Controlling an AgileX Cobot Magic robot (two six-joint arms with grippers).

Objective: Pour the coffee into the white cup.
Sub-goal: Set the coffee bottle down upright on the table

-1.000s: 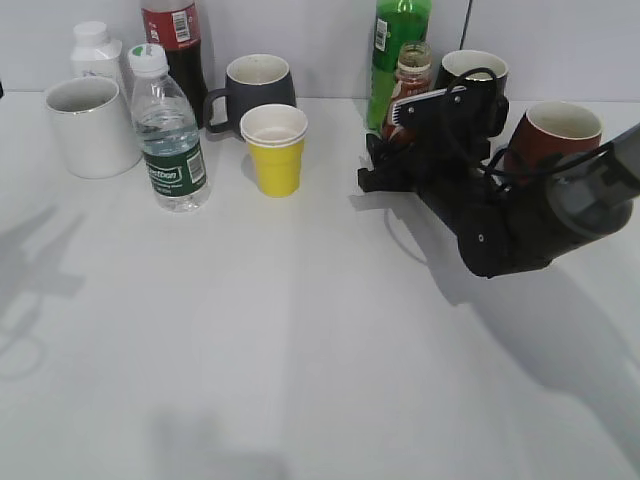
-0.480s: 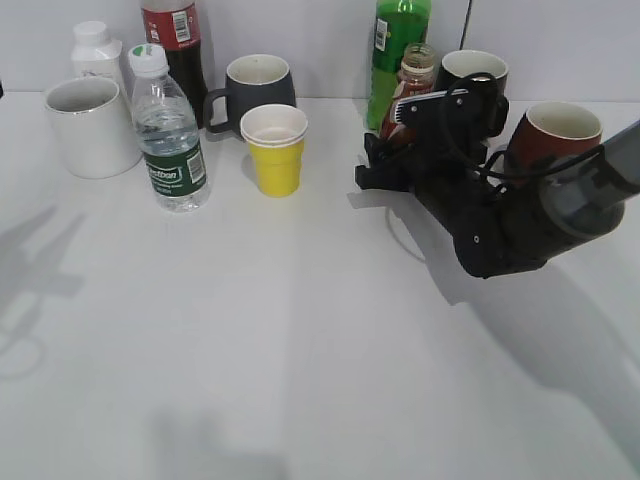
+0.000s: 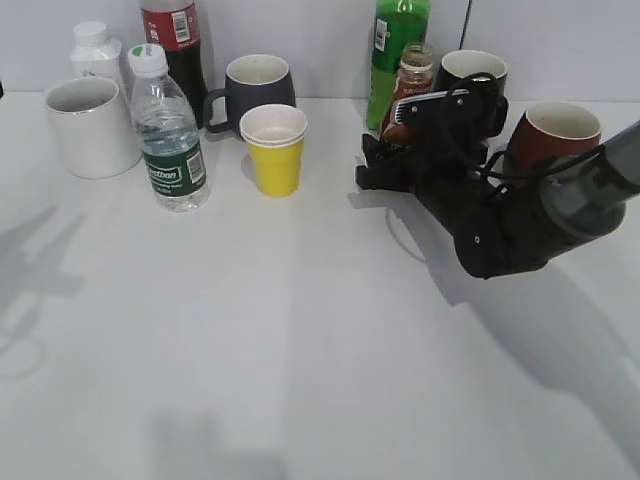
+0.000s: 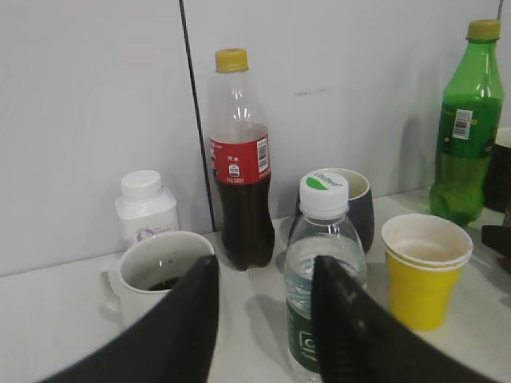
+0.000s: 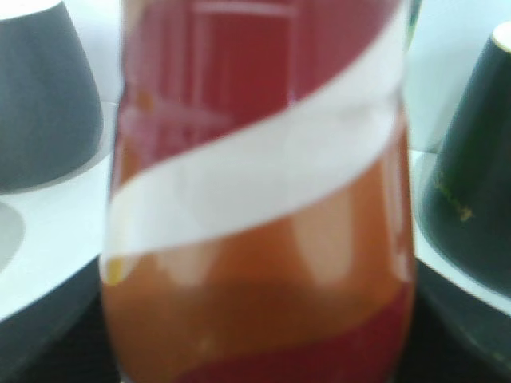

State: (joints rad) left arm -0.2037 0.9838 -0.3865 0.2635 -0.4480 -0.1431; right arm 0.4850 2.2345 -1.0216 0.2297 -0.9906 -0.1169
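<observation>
my right pincer (image 3: 385,165) at the coffee bottle (image 5: 259,199), bottle directly ahead | grip state: cannot tell | white cup (image 3: 88,125) far left on tabletop (image 3: 300,330)

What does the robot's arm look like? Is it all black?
Mostly, yes. The right arm is chunky, rounded and glossy black, with thin black cables looping over its wrist. One white strip with dark ridges shows on the right gripper. The left gripper's fingers are black too, curved and finely ridged.
</observation>
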